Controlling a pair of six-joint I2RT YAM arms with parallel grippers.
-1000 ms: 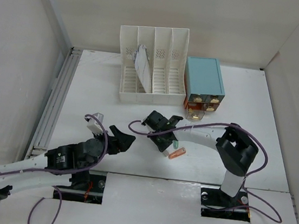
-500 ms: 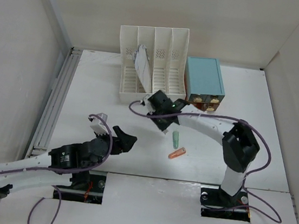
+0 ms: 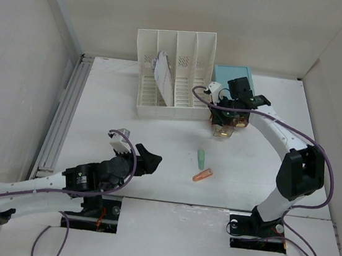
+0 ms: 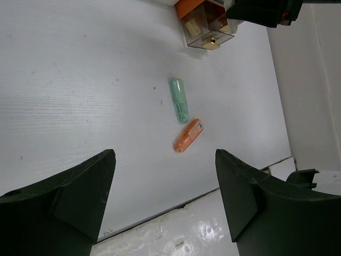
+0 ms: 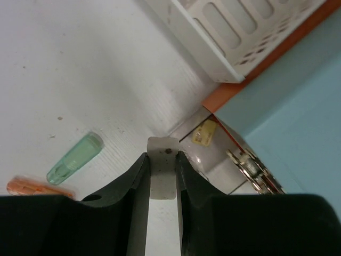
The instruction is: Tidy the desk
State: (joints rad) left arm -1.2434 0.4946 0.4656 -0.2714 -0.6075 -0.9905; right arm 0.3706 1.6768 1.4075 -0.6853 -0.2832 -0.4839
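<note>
Two grippers: left gripper (image 4: 164, 156) spread wide; right gripper (image 5: 162, 159) pinching pale strip (image 5: 162, 184), identity unclear.

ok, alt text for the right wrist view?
The right gripper is shut on a small white object above the desk, near the open clear drawer of a blue drawer box. A green stick and an orange stick lie at left, and a white file rack is at top.
</note>
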